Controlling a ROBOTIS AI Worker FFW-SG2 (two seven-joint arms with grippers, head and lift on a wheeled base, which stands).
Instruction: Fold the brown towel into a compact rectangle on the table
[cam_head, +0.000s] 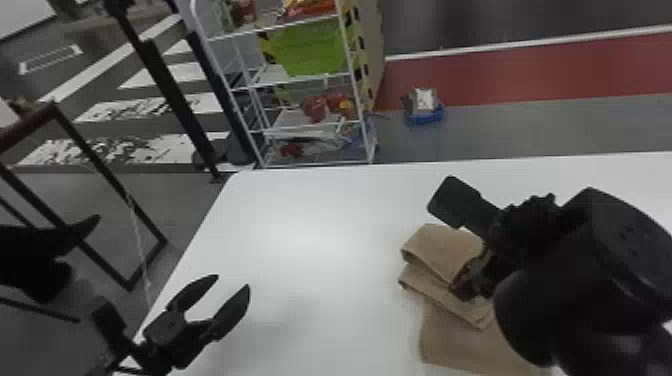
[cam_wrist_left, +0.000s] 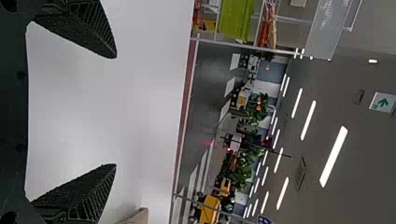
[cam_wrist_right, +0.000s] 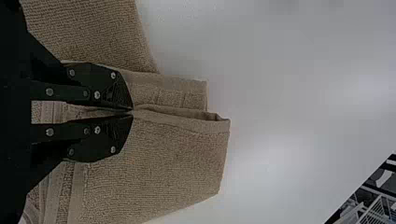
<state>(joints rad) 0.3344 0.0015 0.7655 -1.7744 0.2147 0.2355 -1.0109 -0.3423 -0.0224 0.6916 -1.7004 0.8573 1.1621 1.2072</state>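
Note:
In the head view, the brown towel (cam_head: 442, 252) lies on the right part of the white table, its upper part doubled over in layers above a flatter part. My right gripper (cam_head: 462, 292) is over the towel, partly hidden by its own arm. In the right wrist view my right gripper (cam_wrist_right: 132, 111) is shut on a fold of the towel (cam_wrist_right: 173, 163). My left gripper (cam_head: 234, 280) stands open above the table's left side, apart from the towel. The left wrist view has my left gripper (cam_wrist_left: 116, 111) with nothing between its fingers and a towel corner (cam_wrist_left: 137, 217) beyond them.
The white table (cam_head: 310, 225) has its left edge beneath the left arm. Behind it stand a wire shelf (cam_head: 300, 82) with a green bin (cam_head: 312, 47) and a blue-based item (cam_head: 424, 107) on the floor. A dark metal frame (cam_head: 110, 180) is at the left.

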